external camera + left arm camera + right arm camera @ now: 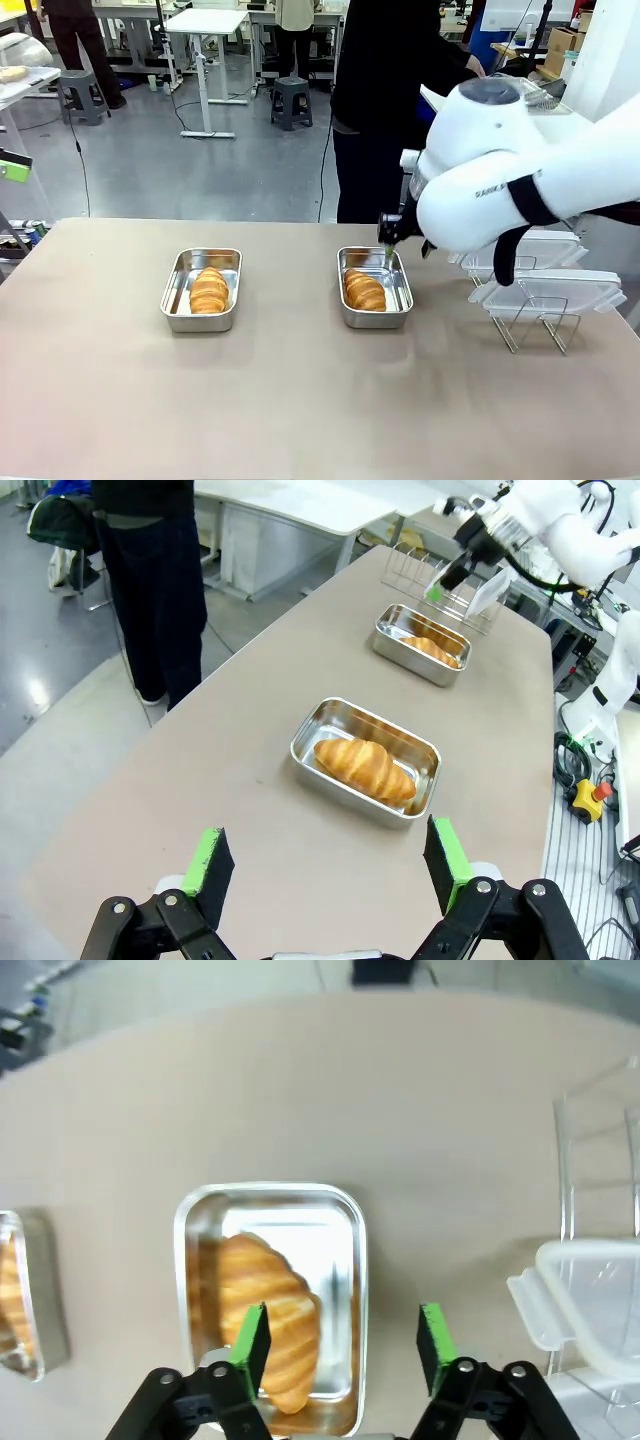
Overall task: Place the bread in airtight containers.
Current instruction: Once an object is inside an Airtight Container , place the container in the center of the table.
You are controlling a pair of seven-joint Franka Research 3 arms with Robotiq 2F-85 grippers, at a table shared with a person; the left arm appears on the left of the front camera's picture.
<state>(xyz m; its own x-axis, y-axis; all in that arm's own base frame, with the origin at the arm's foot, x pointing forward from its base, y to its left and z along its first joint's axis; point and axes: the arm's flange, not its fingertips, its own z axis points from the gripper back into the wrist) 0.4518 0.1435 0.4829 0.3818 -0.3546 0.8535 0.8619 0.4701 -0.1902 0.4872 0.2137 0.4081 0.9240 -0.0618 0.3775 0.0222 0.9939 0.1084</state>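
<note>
Two steel tubs stand on the table, a croissant in each. The left tub [172, 300] holds one croissant [209, 290], the right tub [403, 290] the other croissant [364, 290]. My right gripper [388, 246] hangs just above the right tub's far edge; in its wrist view the right gripper [341, 1338] is open over that tub [320, 1250] and its croissant [268, 1315]. My left gripper [328, 865] is open and holds nothing, short of the nearer tub [345, 720] with its croissant [365, 768]. Two clear lids [550, 292] rest on a wire rack.
The wire rack [540, 330] stands right of the right tub, near the table's right edge. A person [390, 100] in dark clothes stands at the far side. My right arm's bulky white wrist [490, 180] hangs above the rack.
</note>
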